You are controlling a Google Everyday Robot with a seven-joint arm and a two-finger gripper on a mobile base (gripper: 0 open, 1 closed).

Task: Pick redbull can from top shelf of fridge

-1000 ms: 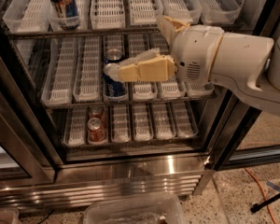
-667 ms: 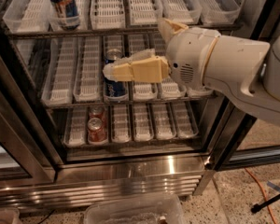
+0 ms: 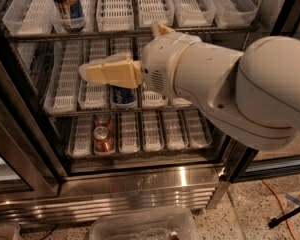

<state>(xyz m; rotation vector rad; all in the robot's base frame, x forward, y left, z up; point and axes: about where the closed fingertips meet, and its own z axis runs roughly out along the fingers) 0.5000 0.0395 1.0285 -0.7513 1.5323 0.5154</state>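
**Gripper:** my cream-yellow two-finger gripper (image 3: 110, 73), on my bulky white arm, points left in front of the middle rack. It is just above a short blue-and-white can (image 3: 124, 97), which it partly hides. It is spread open. It touches no can.

**Task item:** one tall slim dark-blue redbull can with red-orange marks (image 3: 66, 5) stands upright on the dark wire top shelf (image 3: 220, 30). It is in the second white slotted lane tray from the left, above and left of my gripper, and well apart from it.

**Enclosure:** a large commercial fridge with dark door frames and a ribbed stainless-steel base (image 3: 140, 186).

**Bottom rack:** a short red can (image 3: 103, 140), upright, with a second one behind it.

**Floor:** a clear plastic tub (image 3: 140, 226) and an orange cable (image 3: 280, 199).
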